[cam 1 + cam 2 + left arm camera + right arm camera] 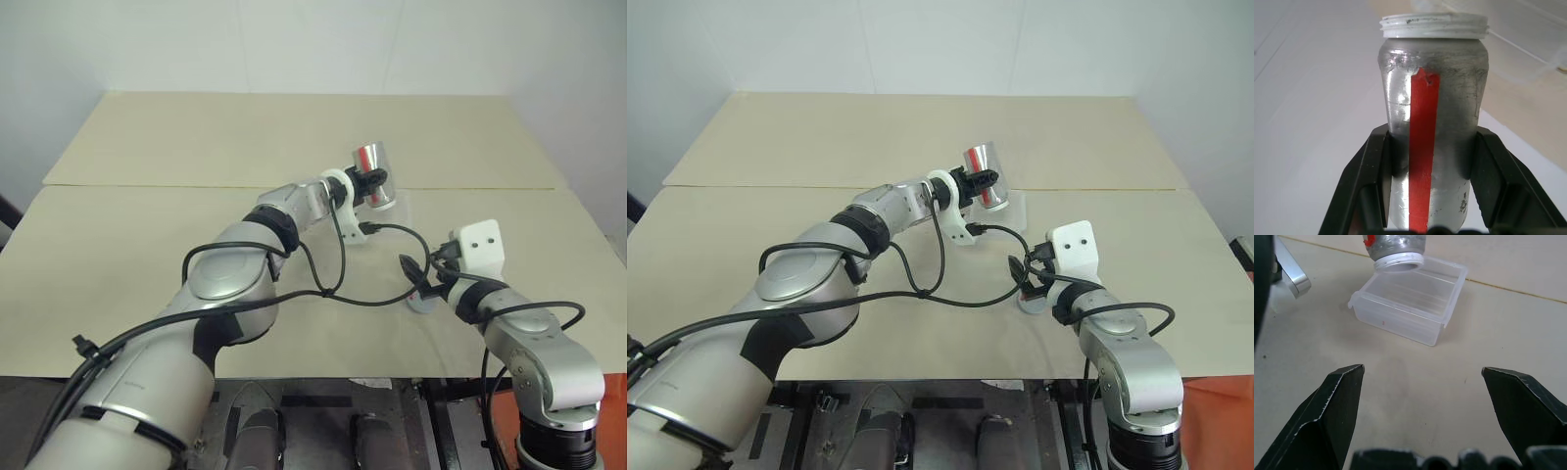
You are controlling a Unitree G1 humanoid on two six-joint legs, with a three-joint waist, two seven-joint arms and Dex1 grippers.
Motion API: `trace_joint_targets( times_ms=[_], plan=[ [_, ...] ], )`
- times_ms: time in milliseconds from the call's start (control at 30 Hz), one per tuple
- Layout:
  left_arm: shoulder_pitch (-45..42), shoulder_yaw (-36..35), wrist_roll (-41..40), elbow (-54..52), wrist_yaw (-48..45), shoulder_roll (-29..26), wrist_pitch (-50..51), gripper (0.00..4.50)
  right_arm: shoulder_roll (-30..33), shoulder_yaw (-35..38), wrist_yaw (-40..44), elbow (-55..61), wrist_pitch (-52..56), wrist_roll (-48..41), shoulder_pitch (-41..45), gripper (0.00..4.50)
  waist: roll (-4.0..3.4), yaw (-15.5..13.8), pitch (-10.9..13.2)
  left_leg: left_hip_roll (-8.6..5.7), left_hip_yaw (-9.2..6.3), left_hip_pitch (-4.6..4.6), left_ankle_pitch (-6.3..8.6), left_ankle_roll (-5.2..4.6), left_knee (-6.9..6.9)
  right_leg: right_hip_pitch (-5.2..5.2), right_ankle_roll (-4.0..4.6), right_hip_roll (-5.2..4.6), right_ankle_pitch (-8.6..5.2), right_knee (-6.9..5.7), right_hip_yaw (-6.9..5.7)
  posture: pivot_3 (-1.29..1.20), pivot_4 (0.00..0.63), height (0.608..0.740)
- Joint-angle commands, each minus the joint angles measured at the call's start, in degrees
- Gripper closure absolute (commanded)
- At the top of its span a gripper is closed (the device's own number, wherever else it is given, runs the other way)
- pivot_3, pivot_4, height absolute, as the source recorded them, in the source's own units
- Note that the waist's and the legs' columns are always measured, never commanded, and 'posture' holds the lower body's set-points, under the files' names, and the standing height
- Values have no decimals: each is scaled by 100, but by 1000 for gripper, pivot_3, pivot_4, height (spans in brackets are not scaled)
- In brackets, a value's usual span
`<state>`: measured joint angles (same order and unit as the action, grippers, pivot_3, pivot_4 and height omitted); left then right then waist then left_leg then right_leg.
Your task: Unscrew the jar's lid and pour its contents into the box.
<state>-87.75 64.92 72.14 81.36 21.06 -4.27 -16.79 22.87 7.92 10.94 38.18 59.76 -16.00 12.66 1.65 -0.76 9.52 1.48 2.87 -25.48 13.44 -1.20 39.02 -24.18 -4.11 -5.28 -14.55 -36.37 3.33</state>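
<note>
Pouring position now: the left gripper (1425, 196) has its black jaws clamped on the sides of the small shiny silver-grey cylindrical jar with the red stripe (1432, 122), lid off, white threaded mouth bare. Seen from the head, the jar (372, 174) is tipped over, base up and mouth slanting down. The right wrist view puts that open mouth right above the far rim of the shallow clear plastic box with rounded corners (1413, 308), which sits open on the table. Whether anything has dropped in yet cannot be told; the tiny specks on the box are too small to read as contents.

The right gripper (1422, 401) hangs low and well back from the box, jaws spread wide with nothing between them. The small round grey lid (423, 303) lies flat on the table just beside that right wrist.

Risk from here: the mouth sits over the box's edge, not its middle, so bits sliding out could land on the table behind the box. That box looks light and nobody is holding it; a nudge from the jar's rim would likely skid it away. A black cable (372, 299) loops across the table between the arms and could snag.

Underfoot, a pale beige matte table (147, 215) with a seam running across it, plain white walls behind.
</note>
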Motion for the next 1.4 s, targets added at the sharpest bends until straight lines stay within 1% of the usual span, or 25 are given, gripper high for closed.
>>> trace_joint_targets(
  times_ms=[33, 67, 100, 167, 200, 267, 333, 400, 467, 533, 600, 733, 767, 867, 967, 1033, 1067, 1167, 1233, 1300, 1400],
  plan=[
    [-249, 7, 70, 16, 115, -25, 137, 2580, -3, 149, -57, 229, 0, -10, 15, 24, 0, 0, 0, -1, 0, 0, 0, 0, 0, -1, 0, -1, 0, -24, 0, 0, 150, 740],
    [-255, 33, 96, 17, 135, -24, 142, 2580, 5, 145, -51, 214, -6, -5, 10, 24, 0, 1, 0, -2, 0, 0, 0, 0, 3, -1, 0, -2, 0, -29, 0, 0, 150, 740],
    [-225, -201, -137, 18, -17, -23, 98, 2580, 20, 117, -45, 190, -26, 12, 3, 24, 0, 0, 0, -2, -1, 0, 0, 0, 3, -2, 0, -1, -1, -30, 0, 0, 150, 740],
    [-119, -915, -835, 14, -483, -4, -33, 2580, 57, 59, -33, 134, -74, 57, -9, 24, 0, -2, 0, -2, -1, 0, 0, 0, 6, -2, -1, -2, -1, -33, 0, 0, 150, 740],
    [-3, -1546, -1461, 2, -978, 19, -116, 2580, 62, 46, -30, 104, -89, 70, -6, 24, 0, 0, 0, -2, -1, -1, 0, 0, 8, -2, -1, -2, -1, -34, 0, 0, 150, 740],
    [150, -2327, -2178, -24, -1604, 44, -212, 2580, 57, 51, -24, 69, -98, 71, 2, 24, -1, 7, 0, -2, -1, 0, 0, -1, 13, 0, 0, -4, -1, -36, 0, 0, 150, 740],
    [419, -3870, -3665, -92, -2616, 175, 9, 2580, 52, 29, -15, 42, -115, 71, 24, 24, -3, 12, -2, -2, -1, 3, 0, -1, 14, 1, 0, -4, -1, -38, 0, 0, 150, 740],
    [578, -5057, -4769, -158, -3306, 295, 317, 2580, 81, -5, 2, 16, -134, 87, 37, 24, -4, 20, -2, 0, -1, 4, 0, -1, 20, 1, 0, -3, -1, -47, 0, 0, 150, 740],
    [703, -5835, -5447, -213, -3627, 337, 585, 2580, 92, -24, 22, -23, -147, 92, 70, 24, -3, 32, -2, 0, -2, 3, 0, -1, 27, 1, 0, -3, -1, -54, 0, 0, 150, 740],
    [773, -6761, -6303, -269, -3898, 413, 939, 2580, 128, -69, 66, -80, -181, 111, 109, 24, -4, 45, -2, -1, -4, 3, 0, -1, 35, 2, 0, -3, -1, -62, 0, 0, 150, 740],
    [797, -7239, -6712, -304, -3980, 436, 1118, 2580, 169, -107, 108, -139, -219, 131, 132, 24, -4, 56, -2, -1, -7, 3, 0, -1, 45, 3, -1, -3, -1, -70, 0, 0, 150, 740],
    [891, -7073, -6413, -333, -3787, 283, 999, 2580, 230, -196, 199, -253, -270, 155, 207, 24, -5, 64, -3, -2, -15, 12, 3, -5, 62, 21, -1, -1, 0, -75, -1, 0, 150, 740],
    [877, -6897, -6223, -336, -3716, 235, 908, 2580, 232, -203, 211, -264, -276, 152, 221, 24, -5, 68, -3, -2, -15, 13, 3, -6, 62, 22, -1, -1, 0, -75, -1, 0, 150, 740],
    [738, -6003, -5281, -329, -3307, 69, 501, 2580, 233, -219, 220, -268, -270, 153, 230, 24, -5, 66, -3, -5, -15, 12, 2, -5, 62, 19, -1, -2, 0, -76, -1, 0, 150, 740],
    [476, -4908, -4150, -292, -2577, -86, 134, 2580, 197, -229, 212, -185, -246, 137, 199, 24, -5, 43, -3, -7, -16, 11, 3, -5, 62, 20, -1, -2, 0, -77, -1, 0, 150, 740],
    [225, -3838, -3073, -243, -1921, -190, -65, 2580, 167, -232, 203, -43, -315, 134, 140, 24, -4, 8, -3, -8, -16, 9, 3, -5, 63, 18, -1, -2, 0, -76, -1, 0, 150, 740],
    [81, -3116, -2361, -207, -1504, -243, -86, 2580, 80, -151, 186, 34, -326, 71, 135, 24, -4, -5, -2, -9, -16, 7, 3, -5, 62, 17, -1, -2, 0, -75, -1, 0, 150, 740],
    [-254, -1685, -1008, -108, -615, -220, 2, 2580, -27, -32, 146, 203, -318, 35, 95, 24, -4, -12, -2, -12, -16, 3, 4, -6, 62, 16, -3, -3, -2, -73, -1, 0, 150, 740],
    [-408, -1070, -467, -51, -304, -66, 76, 2580, -69, 0, 82, 292, -290, 88, 15, 24, -4, -28, -2, -13, -16, 1, 4, -7, 63, 16, -5, -4, -3, -73, -1, 0, 150, 740],
    [-464, -473, 61, 1, -187, 104, 175, 2580, -130, 20, 0, 399, -254, 117, -103, 24, -4, -42, -2, -13, -16, 0, 5, -8, 63, 16, -8, -3, -5, -72, -1, 0, 150, 740],
    [-429, -27, 449, 58, -298, 266, 306, 2580, -262, 74, -152, 622, -172, 142, -242, 24, -4, -12, -2, -12, -12, -3, 4, -7, 64, 4, -8, -3, -5, -72, 1, 0, 150, 740]
  ],
)
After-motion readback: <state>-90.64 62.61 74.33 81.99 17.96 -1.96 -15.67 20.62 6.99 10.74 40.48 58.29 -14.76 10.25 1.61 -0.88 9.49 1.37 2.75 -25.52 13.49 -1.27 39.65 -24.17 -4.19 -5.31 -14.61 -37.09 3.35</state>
